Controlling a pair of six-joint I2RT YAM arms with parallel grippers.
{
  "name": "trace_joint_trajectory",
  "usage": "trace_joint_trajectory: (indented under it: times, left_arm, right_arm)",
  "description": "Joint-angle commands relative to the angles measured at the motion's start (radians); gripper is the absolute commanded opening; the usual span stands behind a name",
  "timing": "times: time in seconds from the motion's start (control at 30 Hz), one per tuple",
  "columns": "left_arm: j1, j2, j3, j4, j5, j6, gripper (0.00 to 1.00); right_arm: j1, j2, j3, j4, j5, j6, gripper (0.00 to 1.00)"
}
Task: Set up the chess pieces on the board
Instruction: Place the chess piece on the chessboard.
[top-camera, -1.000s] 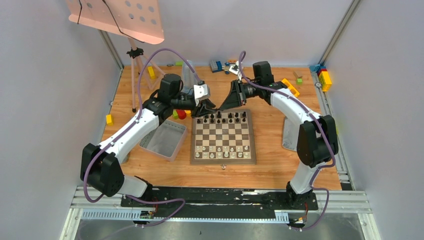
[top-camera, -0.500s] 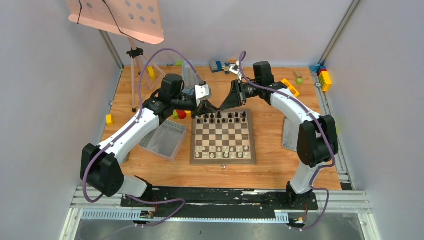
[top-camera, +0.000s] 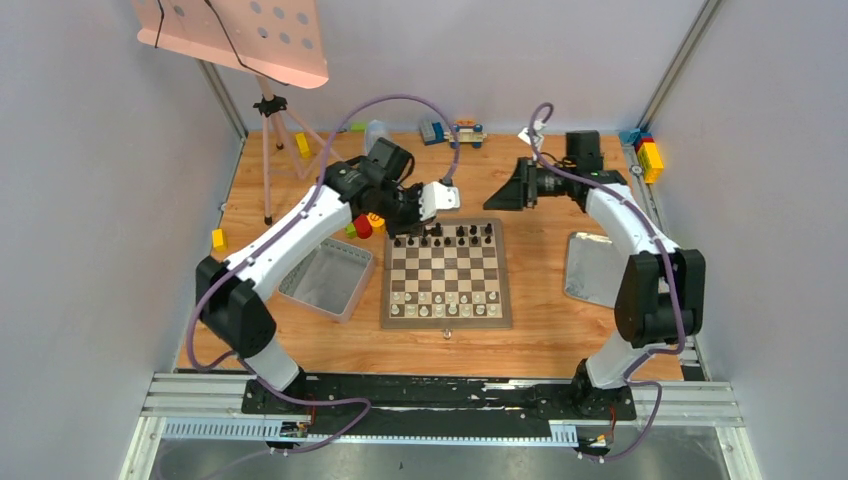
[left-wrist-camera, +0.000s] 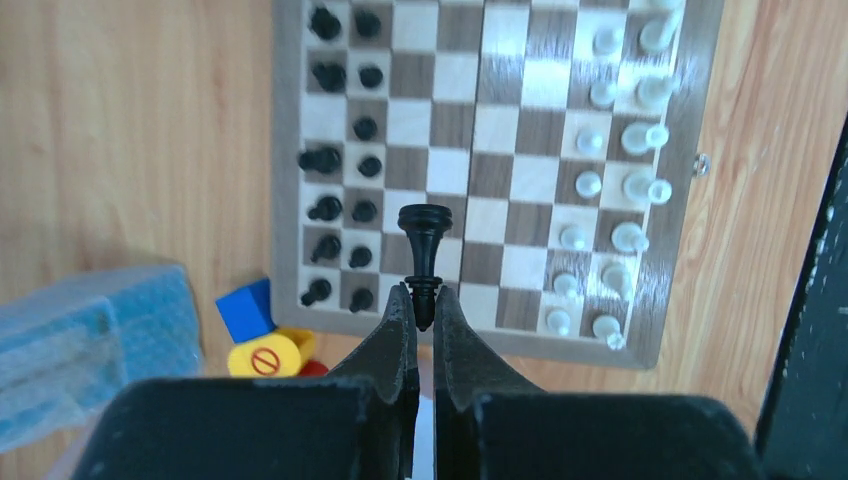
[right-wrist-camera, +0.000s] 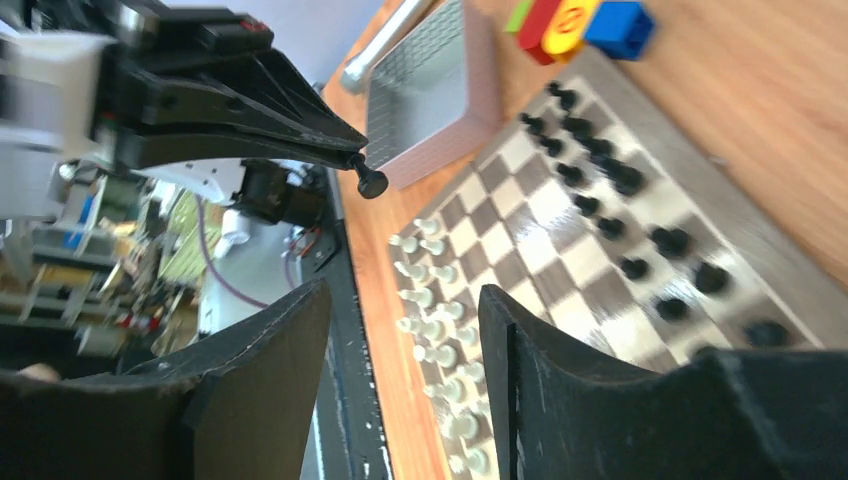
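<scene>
White pieces (top-camera: 440, 298): two rows standing along the near edge of the board (top-camera: 447, 320).
Black pieces (top-camera: 445, 236): two rows along the far edge. As far as I can tell, the outer row has one bare square.
Left gripper (left-wrist-camera: 421, 300): my fingers are clamped on a black piece (left-wrist-camera: 424, 250), pinched at its narrow end with the wide foot pointing away. It hangs in the air over the board's far left corner.
Right gripper (right-wrist-camera: 400, 330): fingers apart with nothing between them, in the air beyond the far edge.
Risk: only my fingertips pinch a thin neck, so I judge the piece could swivel or slip on the way down. The neighbours stand close, and a tilted foot or a wide finger could topple them.
Left wrist view: shows the pinch and the bare square.
Right wrist view: shows air beneath the piece.
Top view: hides the piece behind my wrist but places both arms.
</scene>
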Motion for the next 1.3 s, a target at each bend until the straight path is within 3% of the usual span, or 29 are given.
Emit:
trace_joint_trajectory:
  times: [0.0,0.17,0.4,0.57,0.7,1.27]
  left_arm:
    - [-0.052,0.136,0.119,-0.29,-0.262,0.058,0.0]
    - [-0.121,0.298,0.284,-0.461,-0.395,0.053,0.0]
    - [-0.202,0.583,0.555,-0.723,-0.524,0.048,0.0]
    - [-0.241,0.724,0.637,-0.795,-0.615,0.041,0.01]
    - [-0.27,0.767,0.658,-0.796,-0.664,0.039,0.04]
    - [-0.299,0.8,0.709,-0.77,-0.679,0.038,0.38]
  right_arm:
    - [-0.123,-0.124,-0.07,-0.039,0.02,-0.137,0.57]
    - [-0.235,-0.225,-0.167,-0.042,0.024,-0.187,0.57]
    - [-0.298,-0.309,-0.266,-0.045,0.009,-0.233,0.57]
    - [-0.323,-0.317,-0.275,-0.047,-0.022,-0.238,0.56]
    - [-0.328,-0.318,-0.282,-0.05,-0.038,-0.244,0.56]
    - [-0.329,-0.285,-0.284,-0.061,-0.07,-0.244,0.55]
